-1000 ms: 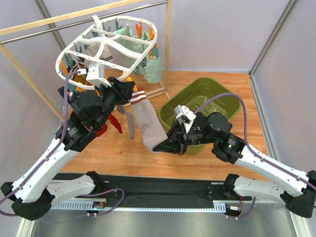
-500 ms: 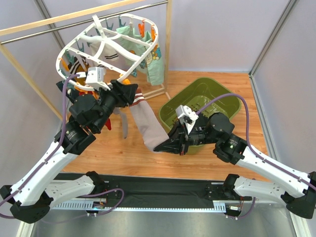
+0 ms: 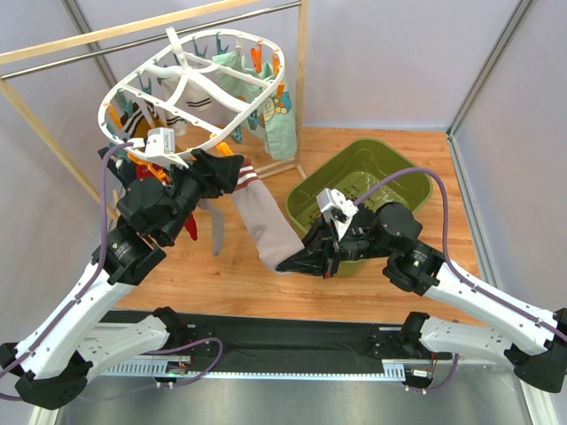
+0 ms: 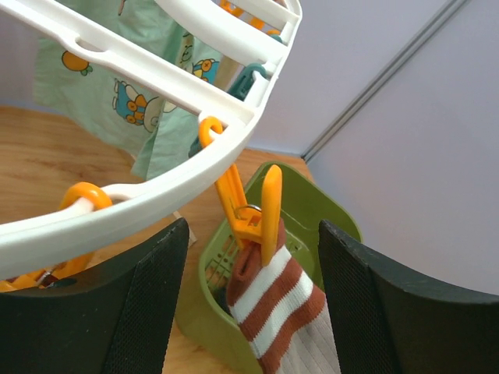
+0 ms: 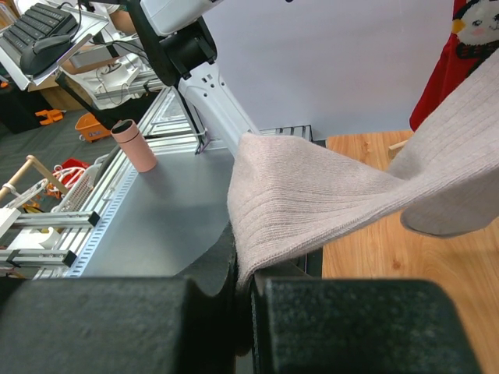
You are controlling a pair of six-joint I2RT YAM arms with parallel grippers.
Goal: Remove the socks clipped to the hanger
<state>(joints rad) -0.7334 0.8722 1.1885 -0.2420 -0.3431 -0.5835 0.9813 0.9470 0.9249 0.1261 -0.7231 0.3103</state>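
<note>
Just under the hanger's (image 4: 140,199) near rim, the grey sock (image 3: 264,226) hangs by its striped cuff from an orange clip (image 4: 269,206). The right gripper (image 3: 285,264) pinches the toe, holding the sock taut away from the hanger (probably to free it). The left gripper's (image 4: 251,234) jaws stand spread around the clip.

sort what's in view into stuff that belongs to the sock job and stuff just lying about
Job:
hanger
grey sock with striped cuff, held by right pincer
orange clip on its cuff, open left pincer at it
green basket, probably the drop spot

Lying about:
mint printed cloth
wooden rail frame
pink cup
keyboard
</note>
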